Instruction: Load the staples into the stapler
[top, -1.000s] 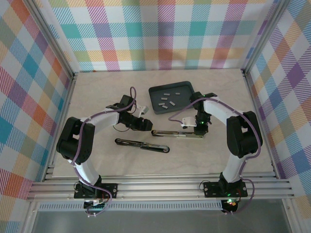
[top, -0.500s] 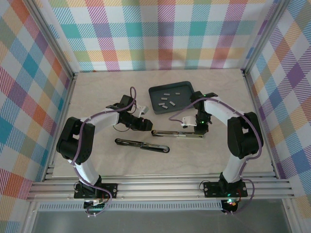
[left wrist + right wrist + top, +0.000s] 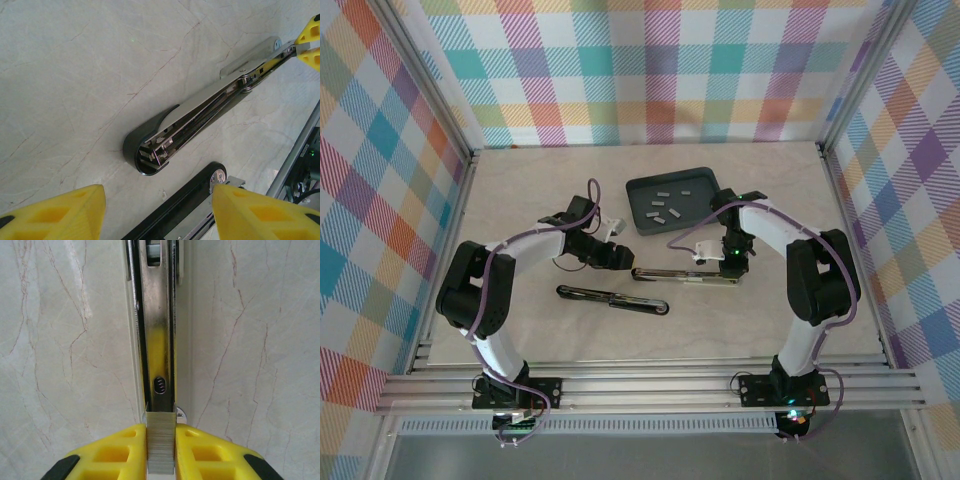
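Nothing moved, two staplers (image 3: 685, 276), one staple strip (image 3: 160, 442) in right jaws

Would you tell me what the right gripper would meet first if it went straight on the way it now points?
Most likely the open stapler: its metal channel lies directly ahead of the right gripper and the staples it pinches, seemingly almost touching, though depth is unclear.

Left arm (image 3: 520, 245): I see it bent at the elbow, forearm reaching toward the right arm (image 3: 775, 225).
Left gripper (image 3: 618, 256): fingers apart, gripping nothing.
Right arm: arched over, wrist angled downward.
Right gripper (image 3: 731, 268): my yellow fingers (image 3: 115, 452) pinch a strip of staples (image 3: 160, 450).
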